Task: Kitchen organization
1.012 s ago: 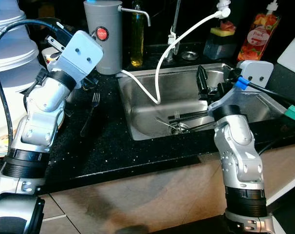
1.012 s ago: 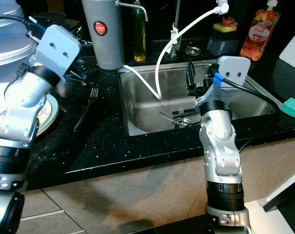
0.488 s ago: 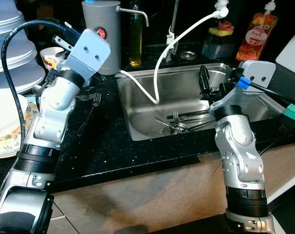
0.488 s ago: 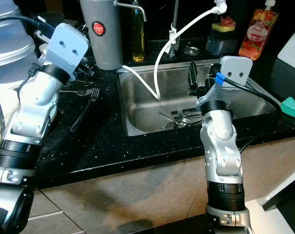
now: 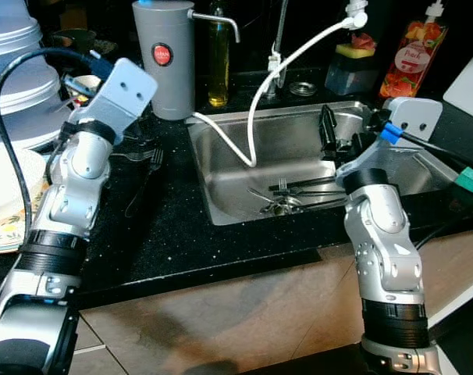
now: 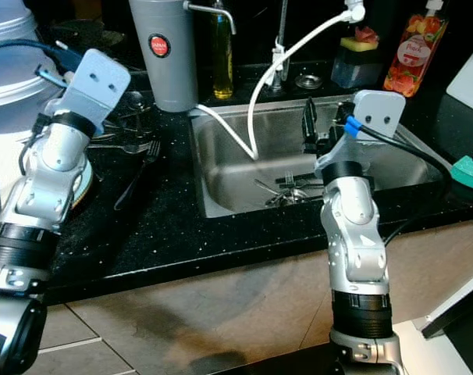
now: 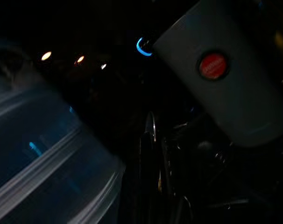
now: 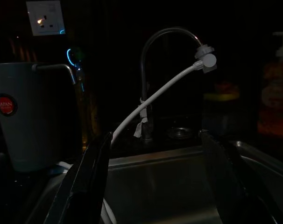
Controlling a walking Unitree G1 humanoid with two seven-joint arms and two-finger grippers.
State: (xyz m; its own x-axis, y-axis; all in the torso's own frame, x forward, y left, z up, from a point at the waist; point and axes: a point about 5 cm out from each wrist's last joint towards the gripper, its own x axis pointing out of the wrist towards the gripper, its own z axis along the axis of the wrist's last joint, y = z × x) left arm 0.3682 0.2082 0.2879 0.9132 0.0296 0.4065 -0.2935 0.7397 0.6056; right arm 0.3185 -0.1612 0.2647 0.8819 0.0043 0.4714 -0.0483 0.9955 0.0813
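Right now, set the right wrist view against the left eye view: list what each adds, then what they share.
Right wrist view adds a white wall socket. Left eye view adds a dark fork on the black speckled countertop, metal cutlery in the steel sink, and stacked white plates. Shared: the grey cylindrical dispenser with red badge, the white hose, the open right gripper above the sink.

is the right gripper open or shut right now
Open. In the right wrist view the right gripper has its two black fingers spread wide apart over the sink, nothing between them.
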